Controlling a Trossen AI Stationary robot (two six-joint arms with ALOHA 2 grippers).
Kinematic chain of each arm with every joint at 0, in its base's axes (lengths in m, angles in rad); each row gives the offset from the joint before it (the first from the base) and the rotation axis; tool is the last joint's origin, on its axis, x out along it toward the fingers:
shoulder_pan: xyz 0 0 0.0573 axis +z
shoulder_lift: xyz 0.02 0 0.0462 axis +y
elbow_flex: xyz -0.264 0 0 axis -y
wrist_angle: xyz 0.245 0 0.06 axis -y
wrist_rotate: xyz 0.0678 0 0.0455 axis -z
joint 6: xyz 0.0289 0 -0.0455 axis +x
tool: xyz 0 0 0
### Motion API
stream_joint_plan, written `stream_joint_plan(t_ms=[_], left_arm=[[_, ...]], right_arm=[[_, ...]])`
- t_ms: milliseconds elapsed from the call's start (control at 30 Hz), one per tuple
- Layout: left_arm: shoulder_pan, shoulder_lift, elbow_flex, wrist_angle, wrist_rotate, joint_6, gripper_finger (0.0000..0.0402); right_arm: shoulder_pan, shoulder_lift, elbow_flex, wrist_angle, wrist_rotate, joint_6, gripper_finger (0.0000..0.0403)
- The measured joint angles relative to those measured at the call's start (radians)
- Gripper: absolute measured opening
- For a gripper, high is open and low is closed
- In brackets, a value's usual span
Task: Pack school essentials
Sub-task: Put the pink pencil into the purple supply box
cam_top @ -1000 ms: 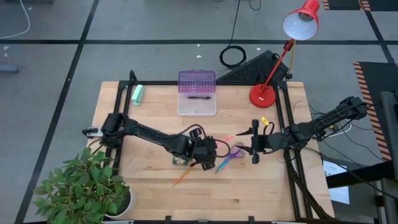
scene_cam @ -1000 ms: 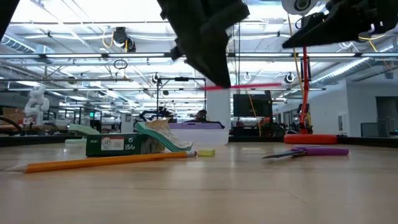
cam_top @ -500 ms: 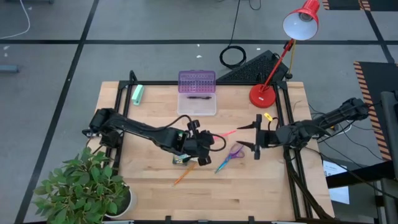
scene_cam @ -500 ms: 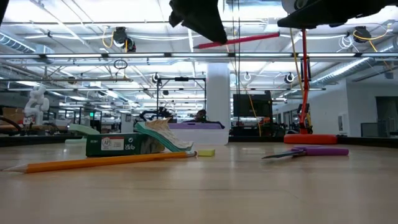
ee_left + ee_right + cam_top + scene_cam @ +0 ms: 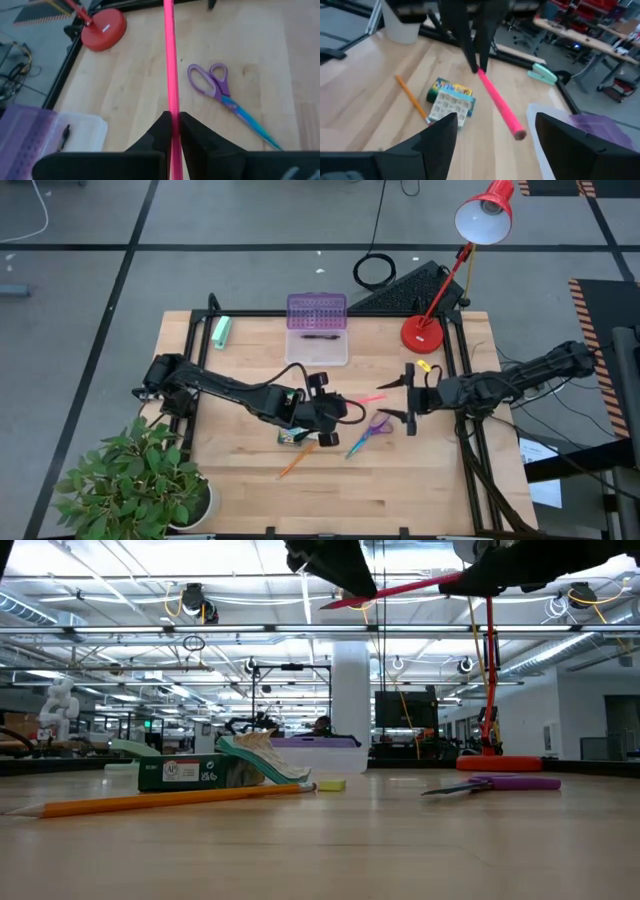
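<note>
left end effector [image 5: 337,409] | raised pink pencil [image 5: 368,398] | nearer right end effector [image 5: 408,401]

Bright even overhead light, soft shadows, blurred wrist foregrounds

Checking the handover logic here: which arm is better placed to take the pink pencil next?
The right. The left gripper is shut on the pink pencil, held above the table, its free end pointing between the open fingers of the right gripper, which faces it.
</note>
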Motion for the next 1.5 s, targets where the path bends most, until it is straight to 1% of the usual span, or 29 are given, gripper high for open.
stream_joint_plan(t_ms=[100,200,300,600,900,1000,1133,1233,1367,1500], left_arm=[[0.0,0.0,0.0,0.011,0.008,0.018,0.0033],[0.0,0.0,0.0,0.013,0.011,0.025,0.0033],[0.0,0.0,0.0,0.013,0.012,0.026,0.0033],[0.0,0.0,0.0,0.012,0.015,0.046,0.0033],[0.0,0.0,0.0,0.01,0.032,0.054,0.0033],[0.001,0.0,0.0,0.009,0.032,0.054,0.0033],[0.0,0.0,0.0,0.009,0.032,0.061,0.0034],[0.001,0.0,0.0,0.011,0.044,0.056,0.0057],[-0.004,0.0,0.0,0.014,0.045,0.035,0.0125],[-0.026,-0.015,0.0,-0.006,-0.024,0.022,0.0188]], right_arm=[[-0.007,0.02,0.0,0.019,-0.009,0.0,0.0239],[-0.016,0.033,0.0,0.041,-0.053,-0.002,0.0215],[-0.024,0.035,0.0,0.049,-0.076,-0.002,0.0188],[-0.027,0.035,0.0,0.049,-0.077,-0.003,0.0105],[-0.026,0.035,0.0,0.049,-0.083,-0.007,0.003],[-0.026,0.035,0.0,0.049,-0.085,-0.007,0.0013],[-0.026,0.035,0.0,0.049,-0.085,-0.011,0.0014],[-0.026,0.035,0.0,0.049,-0.084,-0.007,0.0018],[-0.026,0.031,0.0,0.049,-0.078,-0.007,0.0015],[-0.027,0.006,0.0,0.03,-0.073,-0.012,0.0014]])
